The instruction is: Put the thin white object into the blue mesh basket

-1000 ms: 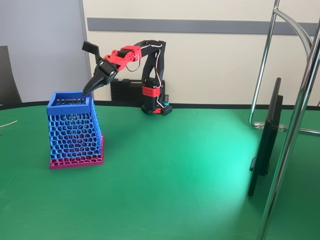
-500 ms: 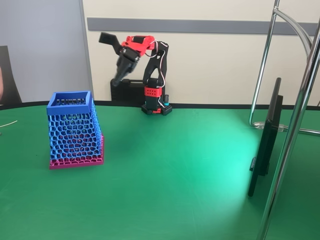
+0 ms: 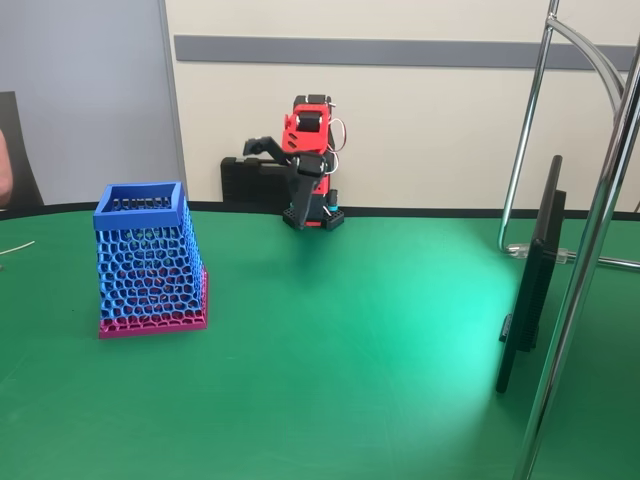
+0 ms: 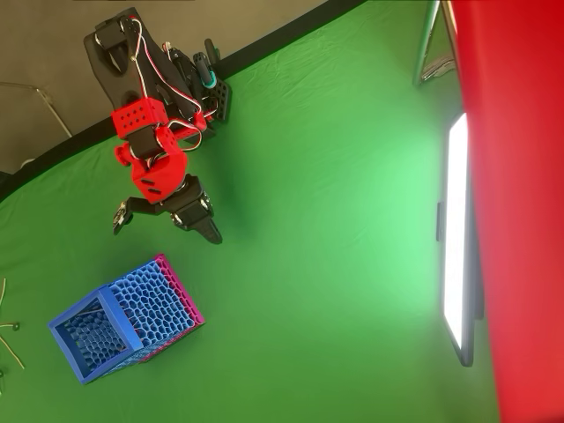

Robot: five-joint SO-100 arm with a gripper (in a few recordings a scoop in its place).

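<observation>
Folded close over its base, the red-and-black arm is seen at the upper centre of the fixed view, with the gripper point(image 3: 275, 180) shut and nothing held between its black fingers; in the overhead view the gripper point(image 4: 167, 227) sits in the upper left. The blue mesh basket point(image 3: 150, 262) stands upright on the green table point(image 3: 350, 350) at the left of the fixed view, well apart from the arm. The thin white object cannot be made out inside the basket point(image 4: 123, 319).

Red-and-black arm point(image 3: 308, 150) folded upright over its base, gripper point(image 4: 167, 227) pointing down, jaws shut, holding nothing
</observation>
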